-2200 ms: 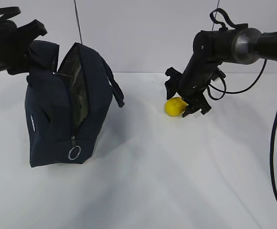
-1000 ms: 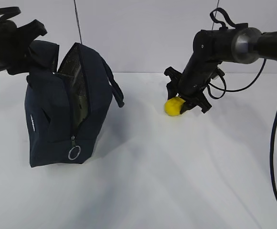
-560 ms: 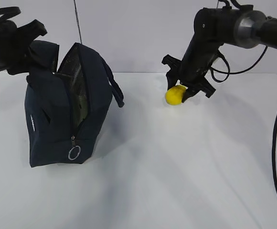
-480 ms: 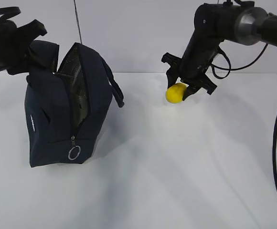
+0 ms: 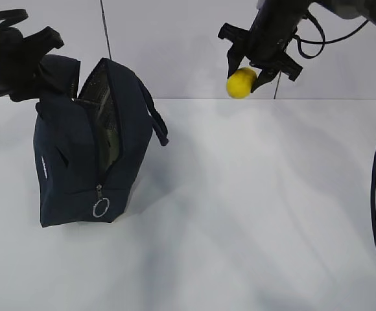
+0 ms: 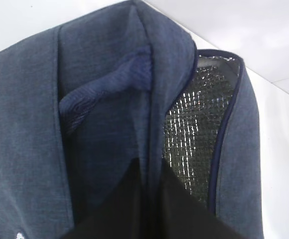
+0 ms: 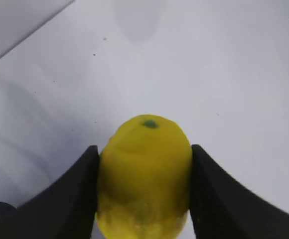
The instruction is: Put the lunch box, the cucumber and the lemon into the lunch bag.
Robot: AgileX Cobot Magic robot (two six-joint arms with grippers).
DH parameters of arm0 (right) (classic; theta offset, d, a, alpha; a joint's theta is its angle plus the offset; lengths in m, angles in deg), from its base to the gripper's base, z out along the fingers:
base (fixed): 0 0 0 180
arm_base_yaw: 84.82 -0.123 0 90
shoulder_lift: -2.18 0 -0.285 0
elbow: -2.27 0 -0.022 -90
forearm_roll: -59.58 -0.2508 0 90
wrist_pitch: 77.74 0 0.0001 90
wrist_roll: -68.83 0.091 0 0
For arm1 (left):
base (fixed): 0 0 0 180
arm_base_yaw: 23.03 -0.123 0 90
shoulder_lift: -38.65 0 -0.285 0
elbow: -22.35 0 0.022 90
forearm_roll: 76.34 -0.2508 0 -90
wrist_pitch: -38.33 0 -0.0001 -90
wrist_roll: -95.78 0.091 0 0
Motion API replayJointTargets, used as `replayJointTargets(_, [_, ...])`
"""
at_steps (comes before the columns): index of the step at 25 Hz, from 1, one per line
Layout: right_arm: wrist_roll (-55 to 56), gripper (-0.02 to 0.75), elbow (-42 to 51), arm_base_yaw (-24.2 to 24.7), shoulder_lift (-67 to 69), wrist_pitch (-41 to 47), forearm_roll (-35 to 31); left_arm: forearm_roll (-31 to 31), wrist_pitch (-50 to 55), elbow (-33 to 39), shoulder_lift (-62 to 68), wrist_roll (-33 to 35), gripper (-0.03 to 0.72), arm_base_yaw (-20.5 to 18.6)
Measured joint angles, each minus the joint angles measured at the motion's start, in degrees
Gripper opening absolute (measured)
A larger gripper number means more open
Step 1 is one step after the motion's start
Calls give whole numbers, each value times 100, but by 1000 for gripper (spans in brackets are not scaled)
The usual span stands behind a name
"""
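Here, a plain white table [image 5: 253, 214] meets a white wall [image 5: 175, 45].

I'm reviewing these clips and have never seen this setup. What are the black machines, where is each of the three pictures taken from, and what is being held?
These are two robot arms over a white table. The wide picture comes from a camera in front; the other two come from cameras on each arm's wrist. The left claw is shut on the top fabric of the large dark navy fabric lunch bag, which stands open and shows its silvery lining. The right claw is shut on the small bright yellow oval lemon and holds it in the air above the table, with one finger on each side. No lunch box or cucumber shows in any view.
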Motion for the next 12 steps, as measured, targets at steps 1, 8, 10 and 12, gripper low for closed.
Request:
replayJointTargets(1, [-15,401,-88,0,0,3,0,0,0,0,0,0,4,0])
replayJointTargets(8, [-1579,400,-652,22,0,54,-1608,0,12,0,0,0,4,0])
replayJointTargets(10, [-2151,399,-728,22,0,54,-2322,0,12,0,0,0,4,0])
replayJointTargets(12, [-2678,399,-731,22,-25,54,-2883,-10,12,0,0,0,4,0])
